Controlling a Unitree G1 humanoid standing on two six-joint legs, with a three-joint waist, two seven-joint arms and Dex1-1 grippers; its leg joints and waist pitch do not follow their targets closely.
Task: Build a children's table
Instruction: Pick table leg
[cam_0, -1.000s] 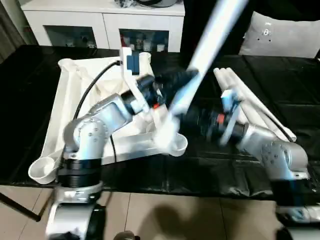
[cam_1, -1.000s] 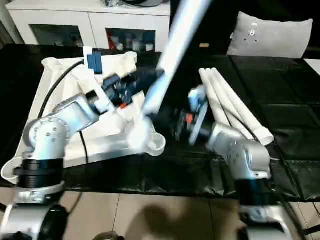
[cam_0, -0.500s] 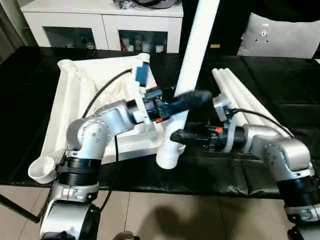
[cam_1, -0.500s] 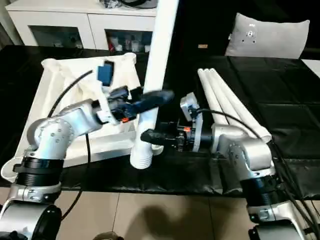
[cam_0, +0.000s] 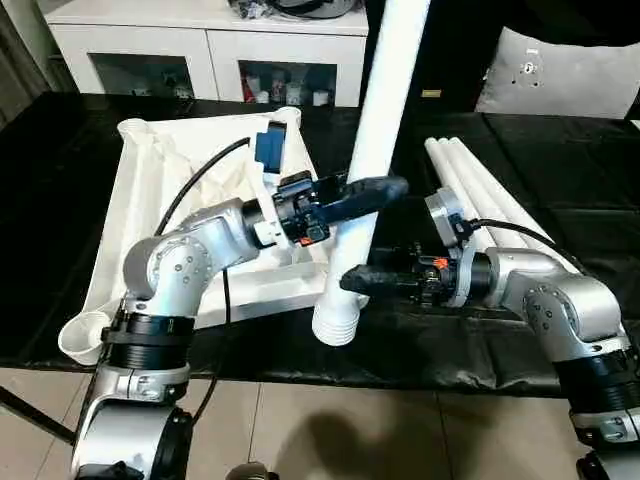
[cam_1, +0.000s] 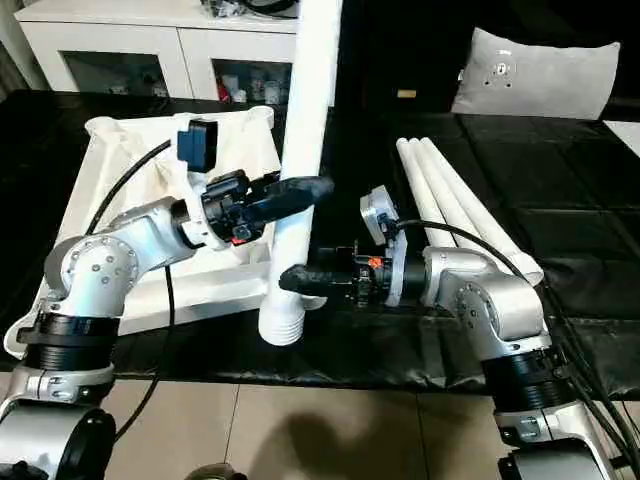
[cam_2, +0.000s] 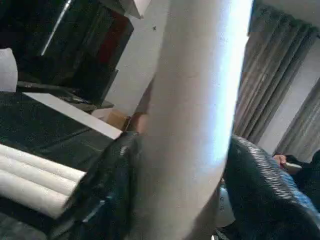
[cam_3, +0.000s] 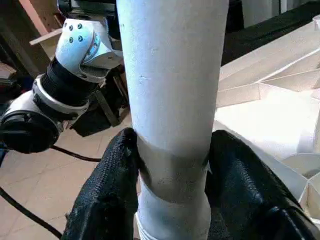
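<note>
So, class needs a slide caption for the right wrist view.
Right gripper shut on upright white table leg, ribbed tabletop behind.

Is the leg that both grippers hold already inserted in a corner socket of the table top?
No: the leg stands nearly upright between the left gripper and right gripper, with its ribbed end hanging free beside the table top.

We see the white square table top (cam_0: 180, 215) lying underside up on the black bench (cam_0: 560, 160), its ribs showing and round sockets at the corners, 1 at the near left (cam_0: 82, 335). 1 long white tapered leg (cam_0: 375, 150) stands nearly upright, leaning slightly, its ridged end (cam_0: 336, 325) lowest, beside the top's near right corner. 3 more legs (cam_0: 480, 195) lie side by side, touching, to the right.
</note>
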